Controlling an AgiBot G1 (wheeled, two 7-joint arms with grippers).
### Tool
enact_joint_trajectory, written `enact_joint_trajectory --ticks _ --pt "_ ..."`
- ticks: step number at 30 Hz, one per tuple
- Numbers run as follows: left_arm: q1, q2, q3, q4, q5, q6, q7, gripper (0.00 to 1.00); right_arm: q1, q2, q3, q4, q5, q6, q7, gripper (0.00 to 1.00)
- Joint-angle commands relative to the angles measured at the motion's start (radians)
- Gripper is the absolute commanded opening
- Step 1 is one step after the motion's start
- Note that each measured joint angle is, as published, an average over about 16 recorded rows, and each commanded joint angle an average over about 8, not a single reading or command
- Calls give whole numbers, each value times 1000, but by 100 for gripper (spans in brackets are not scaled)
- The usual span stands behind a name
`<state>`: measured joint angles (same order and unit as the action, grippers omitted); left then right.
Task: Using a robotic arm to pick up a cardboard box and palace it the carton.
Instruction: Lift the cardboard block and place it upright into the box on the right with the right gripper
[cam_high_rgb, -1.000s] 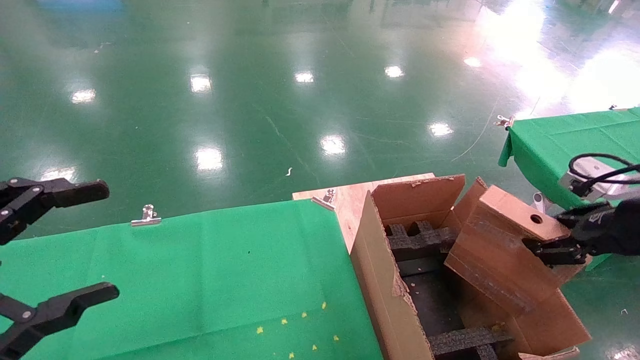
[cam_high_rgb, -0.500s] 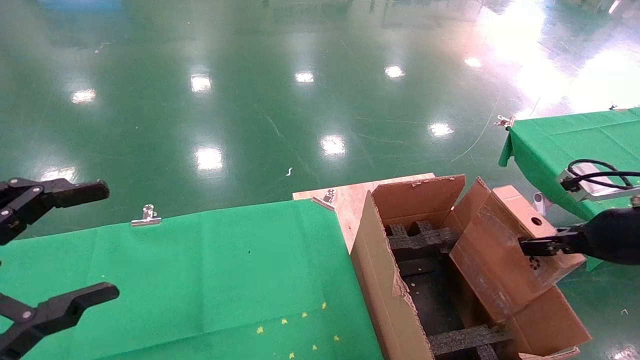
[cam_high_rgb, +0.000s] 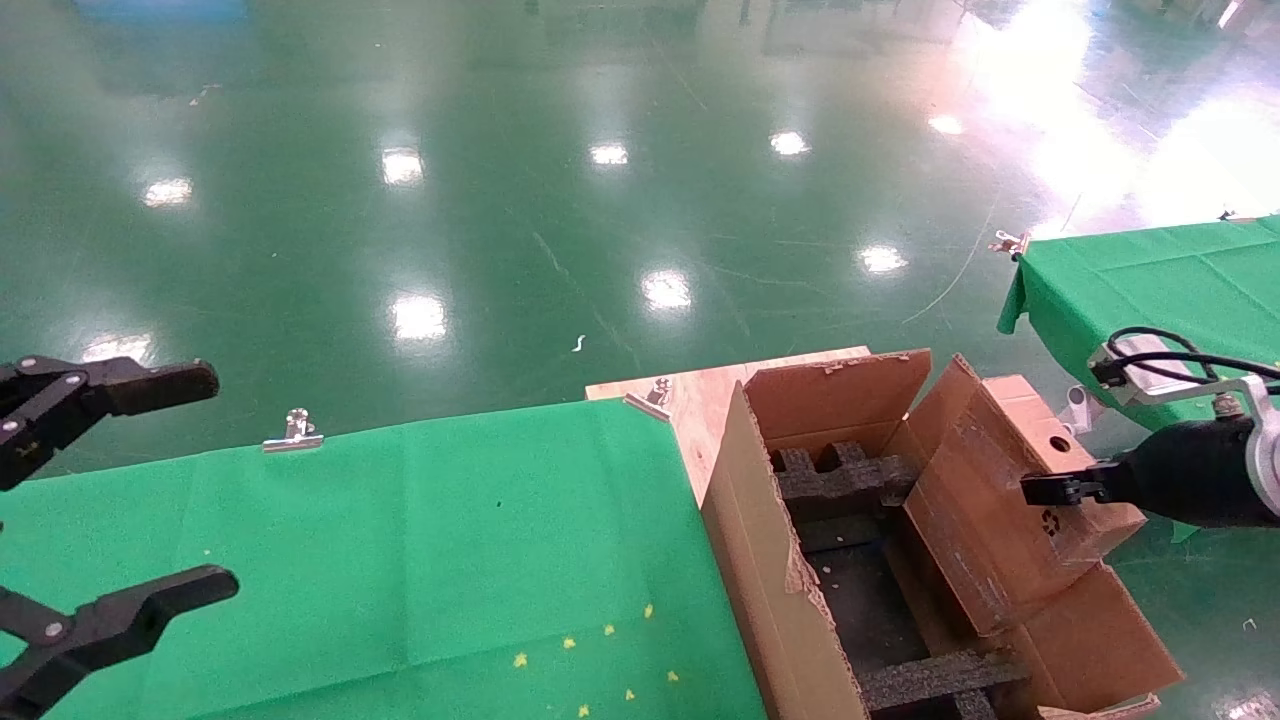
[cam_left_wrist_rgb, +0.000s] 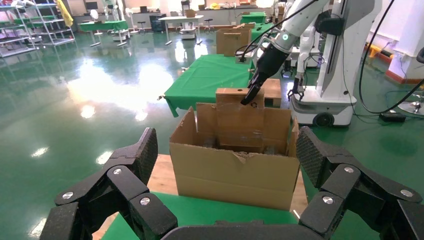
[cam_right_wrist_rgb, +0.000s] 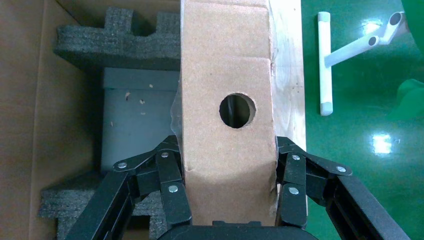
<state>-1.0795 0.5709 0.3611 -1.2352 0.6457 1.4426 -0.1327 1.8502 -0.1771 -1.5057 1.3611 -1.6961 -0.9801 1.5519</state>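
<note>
My right gripper (cam_high_rgb: 1040, 490) is clamped on the box (cam_high_rgb: 1010, 490), one finger on each of its broad sides, as the right wrist view shows plainly: the fingers (cam_right_wrist_rgb: 167, 180) press into the cardboard just below the round hole (cam_right_wrist_rgb: 237, 110). From the head view I see the box tilted, leaning over the right side of the carton (cam_high_rgb: 800, 600), its lower part down inside the opening and its holed end up and outward toward the gripper. Whether its bottom edge touches the carton floor I cannot tell; the box itself hides that spot. A small recycling mark (cam_high_rgb: 1049, 522) sits on the box near the gripper. Black foam (cam_high_rgb: 835, 478) lies at the far end of the carton and more at the near end, with a dark floor between. The carton stands just beside the green table (cam_high_rgb: 400, 560), next to a bare wooden corner (cam_high_rgb: 700, 395). My left gripper (cam_high_rgb: 110, 500) hangs above the table's left edge, spread wide and holding nothing. In the left wrist view the carton (cam_left_wrist_rgb: 235, 172) stands ahead with the box (cam_left_wrist_rgb: 240, 120) poking up out of it.
</note>
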Motion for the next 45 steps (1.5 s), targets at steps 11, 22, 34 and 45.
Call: enact_joint_trajectory --ticks 11,22,34,45 --pt "0 0 0 0 0 0 0 100 -36 -20 -28 0 3 -6 13 0" --pt "0 0 0 0 0 0 0 100 -46 -28 -34 -4 -4 5 0 0" --pt "0 0 0 0 0 0 0 100 -47 -32 -33 -4 -45 45 32 0" --pt "0 0 0 0 0 0 0 100 -79 -58 -56 -6 -97 73 86 0"
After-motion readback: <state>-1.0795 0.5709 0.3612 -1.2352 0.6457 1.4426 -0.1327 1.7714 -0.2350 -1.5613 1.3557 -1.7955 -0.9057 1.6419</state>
